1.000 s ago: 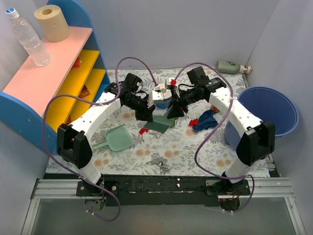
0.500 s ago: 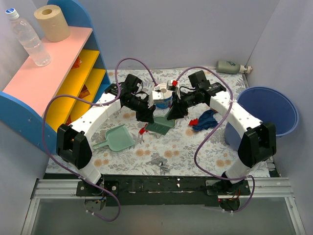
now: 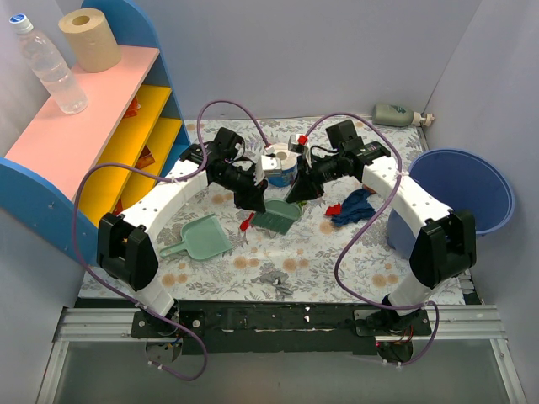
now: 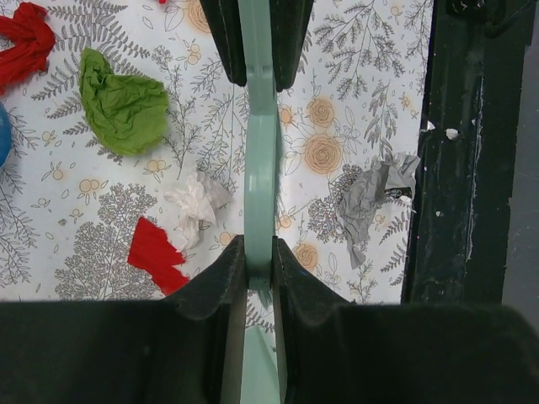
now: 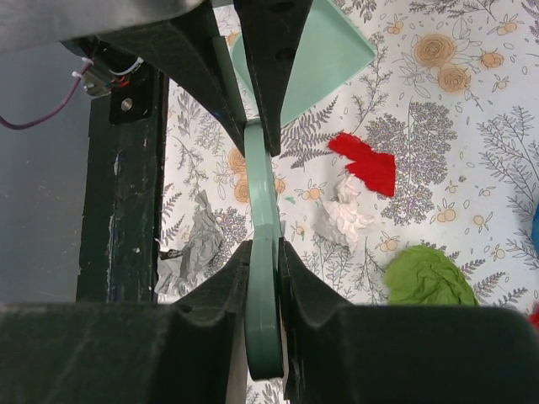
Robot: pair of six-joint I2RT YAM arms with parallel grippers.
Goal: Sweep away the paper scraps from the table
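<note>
A green brush (image 3: 275, 220) hangs over the middle of the table (image 3: 337, 261). Its pale green handle (image 4: 260, 168) and its head are both gripped. My left gripper (image 3: 255, 202) is shut on the head, and my right gripper (image 3: 296, 192) is shut on the handle (image 5: 264, 252). Paper scraps lie below: a green wad (image 4: 125, 109), red ones (image 4: 156, 252) (image 4: 25, 46), a white one (image 4: 195, 202) and a grey one (image 4: 370, 202). The dark blue wad (image 3: 354, 204) lies by the right arm. The green dustpan (image 3: 200, 237) lies flat at the left.
A blue bin (image 3: 467, 189) stands off the table's right edge. A blue-wrapped tissue roll (image 3: 278, 164) sits behind the grippers. The pink-topped shelf (image 3: 84, 109) stands at the left. A grey bottle (image 3: 394, 114) lies at the back right. The black front rail (image 4: 472, 151) borders the grey scrap.
The brush and both grippers have shifted only slightly. The right gripper has edged a little lower. The left stays shut on the head; the right has just closed on the handle.
</note>
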